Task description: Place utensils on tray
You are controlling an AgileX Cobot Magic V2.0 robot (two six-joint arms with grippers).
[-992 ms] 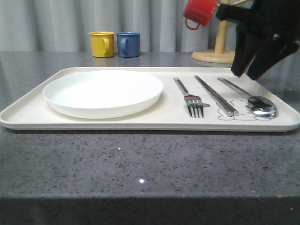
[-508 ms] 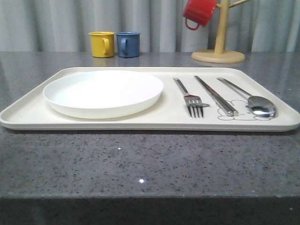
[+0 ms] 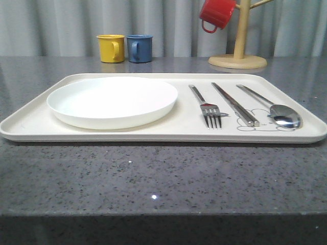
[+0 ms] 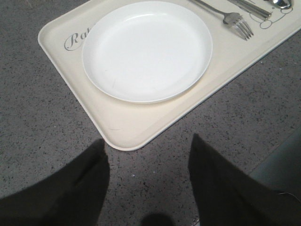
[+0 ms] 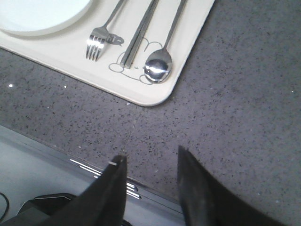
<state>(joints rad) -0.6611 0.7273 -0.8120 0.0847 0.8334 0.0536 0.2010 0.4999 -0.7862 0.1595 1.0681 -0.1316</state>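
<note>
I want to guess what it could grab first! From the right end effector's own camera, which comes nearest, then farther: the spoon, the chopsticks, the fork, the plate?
1. Spoon, near the tray corner.
2. Chopsticks, beside the spoon.
3. Fork, next to the plate.
4. Plate, farthest.

The right end effector is open, over the countertop.

Beyond the left tool point(image 4: 148, 176), the tray point(image 4: 70, 80) runs off the picture's edge, and the plate point(image 4: 146, 49) covers the script past "Ra". The chopsticks point(image 4: 249, 6) and spoon point(image 4: 282, 4) show as cut-off ends. Ahead of the right tool point(image 5: 150, 181), fork point(image 5: 101, 37) and spoon handles are cropped, and chopsticks partly hide the rabbit drawing point(image 5: 134, 66).
</note>
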